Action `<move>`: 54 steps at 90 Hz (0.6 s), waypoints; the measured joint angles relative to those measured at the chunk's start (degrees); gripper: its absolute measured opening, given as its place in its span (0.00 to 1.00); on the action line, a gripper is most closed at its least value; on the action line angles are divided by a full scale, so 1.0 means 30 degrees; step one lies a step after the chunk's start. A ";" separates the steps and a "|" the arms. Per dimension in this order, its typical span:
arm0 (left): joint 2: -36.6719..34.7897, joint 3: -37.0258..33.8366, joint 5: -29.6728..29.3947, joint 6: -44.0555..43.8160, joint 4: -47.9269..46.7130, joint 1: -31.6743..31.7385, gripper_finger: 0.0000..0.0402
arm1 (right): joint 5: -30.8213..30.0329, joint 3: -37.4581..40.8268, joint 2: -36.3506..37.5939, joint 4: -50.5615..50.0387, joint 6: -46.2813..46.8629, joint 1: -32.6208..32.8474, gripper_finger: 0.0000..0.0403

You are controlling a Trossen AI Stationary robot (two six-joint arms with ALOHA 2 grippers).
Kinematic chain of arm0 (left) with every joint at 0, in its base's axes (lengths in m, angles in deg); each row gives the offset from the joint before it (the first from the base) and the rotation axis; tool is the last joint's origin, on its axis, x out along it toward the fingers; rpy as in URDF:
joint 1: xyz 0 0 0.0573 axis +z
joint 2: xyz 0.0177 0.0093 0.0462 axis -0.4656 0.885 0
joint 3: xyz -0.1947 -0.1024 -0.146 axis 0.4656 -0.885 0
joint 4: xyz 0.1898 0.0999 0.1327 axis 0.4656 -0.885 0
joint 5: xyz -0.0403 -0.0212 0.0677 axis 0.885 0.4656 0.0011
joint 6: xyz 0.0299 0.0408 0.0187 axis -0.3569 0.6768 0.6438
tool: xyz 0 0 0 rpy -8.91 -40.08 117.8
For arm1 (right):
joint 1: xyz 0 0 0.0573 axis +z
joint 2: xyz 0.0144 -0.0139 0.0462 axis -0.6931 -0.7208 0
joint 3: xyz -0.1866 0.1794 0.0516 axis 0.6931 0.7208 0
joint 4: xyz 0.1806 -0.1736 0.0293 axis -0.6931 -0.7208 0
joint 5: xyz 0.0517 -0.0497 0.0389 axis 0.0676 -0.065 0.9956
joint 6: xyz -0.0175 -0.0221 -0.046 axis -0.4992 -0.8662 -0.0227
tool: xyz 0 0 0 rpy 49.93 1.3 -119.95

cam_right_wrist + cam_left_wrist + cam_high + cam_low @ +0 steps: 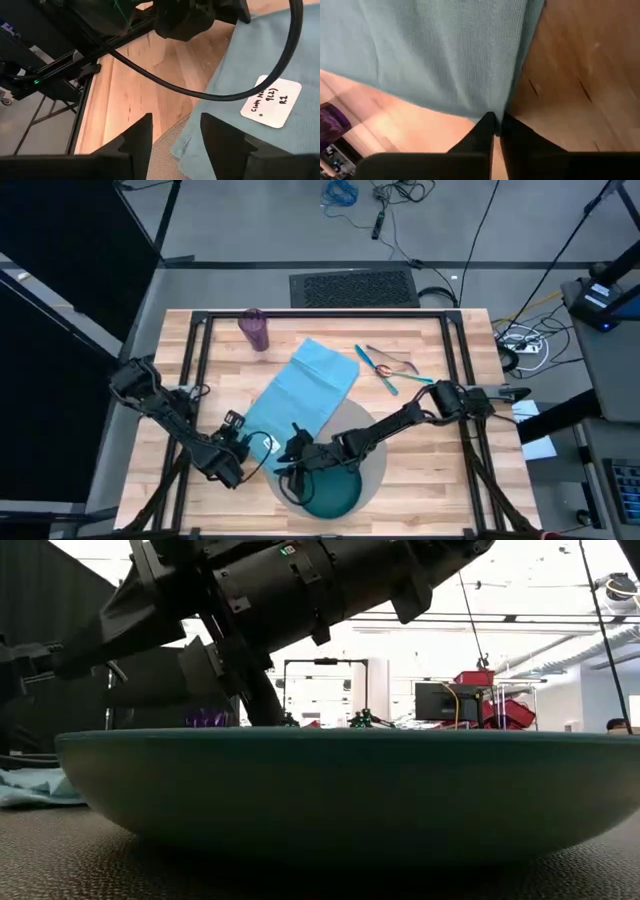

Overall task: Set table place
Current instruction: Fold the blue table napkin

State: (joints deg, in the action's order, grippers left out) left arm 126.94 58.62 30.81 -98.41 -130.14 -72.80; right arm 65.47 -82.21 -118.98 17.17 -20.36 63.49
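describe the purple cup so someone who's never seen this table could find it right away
Start at the wooden table and go to its far edge, toward the left. The cup stands there alone, just beyond the blue napkin. It is the only purple, see-through thing on the table.

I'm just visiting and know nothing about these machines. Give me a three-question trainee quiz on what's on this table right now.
1. True or false: the teal plate sits on the round mat.
2. Which tool is pinching the edge of the blue napkin? A) left tool B) right tool C) neither
3. Fill in: the purple cup stands near the table's ____ edge, away from the arms' bases.

Key:
1. True; the plate rests on the mat at the near edge.
2. A; the left tool's fingers are closed on the cloth, while the right tool's fingers are spread above the mat.
3. Far.
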 joint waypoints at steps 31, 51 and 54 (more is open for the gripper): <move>-0.0353 0.0438 -0.0207 -0.0117 -0.0403 0.1009 0.00 | 0.0015 0.0002 -0.0002 -0.0175 -0.1658 0.0083 0.38; -0.1498 0.0444 -0.0663 -0.0627 -0.0522 0.1529 0.00 | 0.0143 0.0007 -0.0130 -0.0055 -0.3984 0.0567 0.41; -0.1656 0.0444 -0.0666 -0.0641 -0.0372 0.1592 0.00 | 0.0126 0.0007 -0.0176 -0.0204 -0.4109 0.0563 0.42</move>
State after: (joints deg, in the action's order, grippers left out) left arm 121.97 59.95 28.81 -100.33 -131.26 -68.03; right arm 65.85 -82.19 -119.51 16.56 -32.69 65.18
